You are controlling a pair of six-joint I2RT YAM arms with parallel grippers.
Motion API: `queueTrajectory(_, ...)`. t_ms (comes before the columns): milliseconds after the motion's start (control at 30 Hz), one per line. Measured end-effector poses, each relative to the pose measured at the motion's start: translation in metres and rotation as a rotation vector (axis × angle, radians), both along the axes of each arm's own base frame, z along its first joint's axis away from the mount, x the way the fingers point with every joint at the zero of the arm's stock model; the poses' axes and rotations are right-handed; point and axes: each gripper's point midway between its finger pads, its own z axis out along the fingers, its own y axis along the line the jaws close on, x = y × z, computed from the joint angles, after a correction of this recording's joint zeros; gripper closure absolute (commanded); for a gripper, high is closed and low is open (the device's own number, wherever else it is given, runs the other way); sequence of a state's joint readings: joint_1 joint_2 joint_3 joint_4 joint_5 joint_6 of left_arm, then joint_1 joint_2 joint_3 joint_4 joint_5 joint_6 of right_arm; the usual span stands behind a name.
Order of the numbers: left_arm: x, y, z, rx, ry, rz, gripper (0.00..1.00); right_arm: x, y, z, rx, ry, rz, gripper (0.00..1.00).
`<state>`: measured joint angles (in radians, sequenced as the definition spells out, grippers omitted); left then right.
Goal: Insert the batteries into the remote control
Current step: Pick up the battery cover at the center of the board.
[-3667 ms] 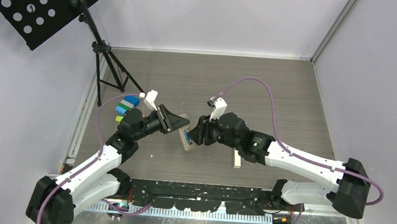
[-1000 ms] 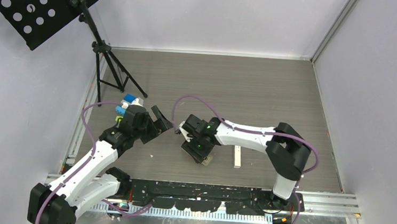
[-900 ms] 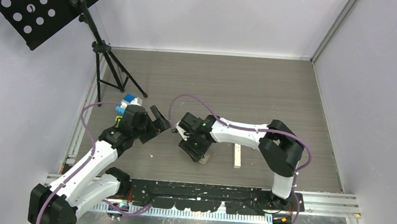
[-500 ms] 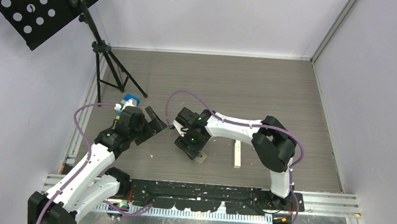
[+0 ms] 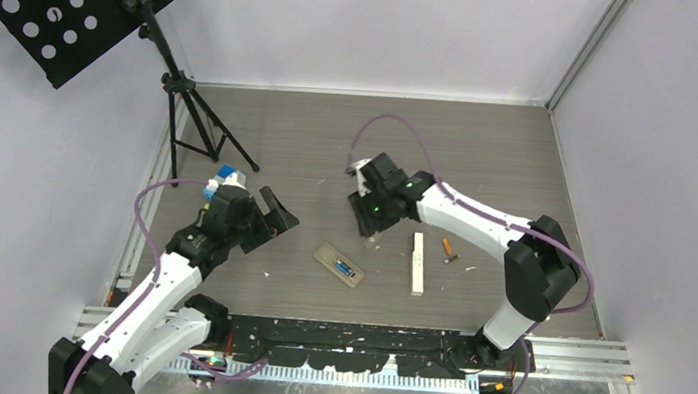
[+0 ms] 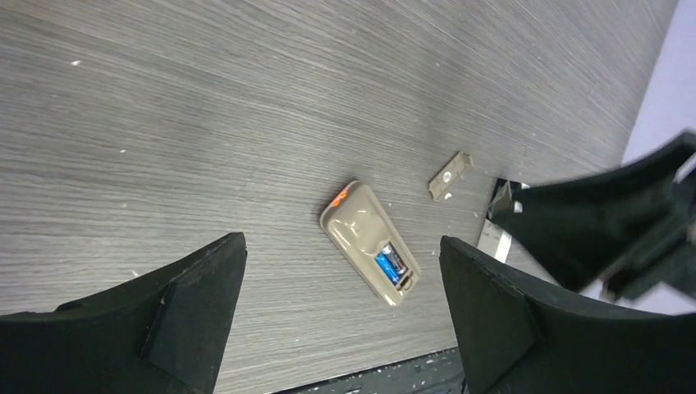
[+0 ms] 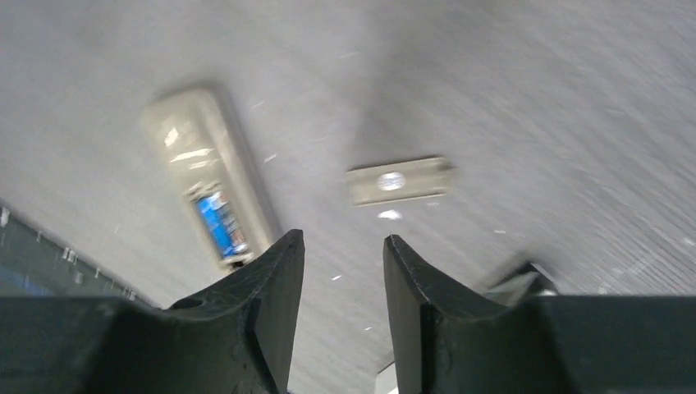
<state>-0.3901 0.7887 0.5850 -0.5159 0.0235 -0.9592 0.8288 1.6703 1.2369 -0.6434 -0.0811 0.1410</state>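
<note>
Nearest the bases: beige remote control [image 5: 339,265], flat on the worktop [image 5: 330,148], back up and cover off, so the compartment faces up for loading. Holds one blue battery [image 6: 392,264] at the near end; cannot tell whether a slot beside it is free. Just right of it, a slim white bar [image 5: 418,264], perhaps a second remote, not involved. A little beyond, loose on the wood and well apart from the remote: an orange battery [image 5: 448,247], left lying for now. Further in, the small beige cover [image 7: 399,180], laid aside to keep the compartment reachable. Right gripper [image 7: 342,246] near the cover, jaws partly apart, nothing between them. Left gripper [image 5: 276,215] off to the left, jaws wide and empty, aimed toward the remote, seemingly ready to steady it. Farthest: toy blocks [image 5: 226,176] and music stand [image 5: 78,6], out of play.
</note>
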Motion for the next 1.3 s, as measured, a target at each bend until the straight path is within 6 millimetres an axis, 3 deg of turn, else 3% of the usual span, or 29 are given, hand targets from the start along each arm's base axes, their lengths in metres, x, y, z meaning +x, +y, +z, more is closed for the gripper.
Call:
queueTrajectory(133, 0.002, -0.010, 0.007, -0.040, -0.024, -0.040, 0.23, 0.039, -0.035, -0.008, -0.038, -0.025, -0.192, 0.59)
queueTrajectory(233, 0.004, -0.018, 0.013, -0.072, -0.043, -0.072, 0.26, 0.043, -0.045, -0.027, -0.100, -0.011, -0.223, 0.60)
queueTrajectory(567, 0.007, -0.035, 0.020, -0.133, -0.056, -0.140, 0.27, 0.044, -0.050, -0.066, -0.194, 0.023, -0.228, 0.72)
queueTrajectory(900, 0.007, -0.040, 0.021, -0.156, -0.066, -0.165, 0.28, 0.054, -0.048, -0.067, -0.178, -0.002, -0.233, 0.70)
queueTrajectory(1100, 0.007, -0.042, 0.020, -0.160, -0.059, -0.172, 0.32, 0.058, -0.043, -0.067, -0.138, 0.003, -0.232, 0.82)
queueTrajectory(1200, 0.007, -0.042, 0.019, -0.161, -0.053, -0.174, 0.33, 0.056, -0.044, -0.069, -0.136, 0.012, -0.231, 0.80)
queueTrajectory(1300, 0.007, -0.043, 0.019, -0.164, -0.054, -0.178, 0.32, 0.055, -0.045, -0.070, -0.135, 0.017, -0.239, 0.68)
